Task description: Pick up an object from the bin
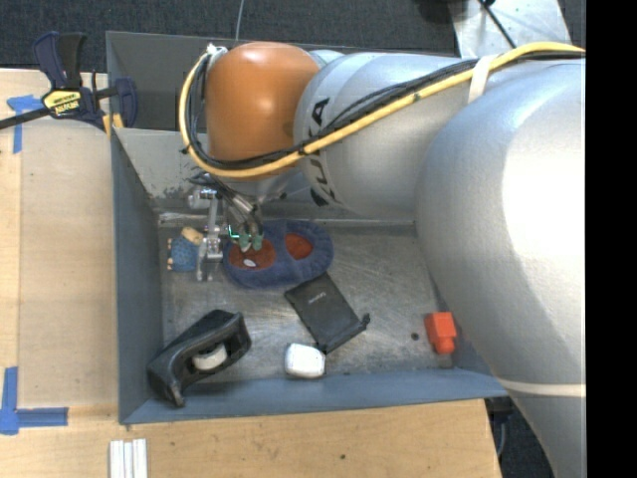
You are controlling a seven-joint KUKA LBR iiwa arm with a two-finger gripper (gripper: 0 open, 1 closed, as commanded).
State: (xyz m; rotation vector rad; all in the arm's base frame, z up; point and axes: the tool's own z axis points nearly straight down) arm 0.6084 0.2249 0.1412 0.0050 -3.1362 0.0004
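Observation:
My gripper hangs below the orange wrist cover in the left half of the bin, open. Its fingers stand on either side of the left rim of a dark blue slipper-like thing with a red-orange inside. One metal finger is just left of that rim, and the other is over the red inside. A small light blue thing with a tan end lies right beside the left finger, against the bin's left wall. Nothing is lifted between the fingers.
A flat black wallet-like piece lies in front of the slipper. A black tape dispenser sits at the front left, a white lump beside it, and an orange block at the front right. The arm covers the bin's right and back.

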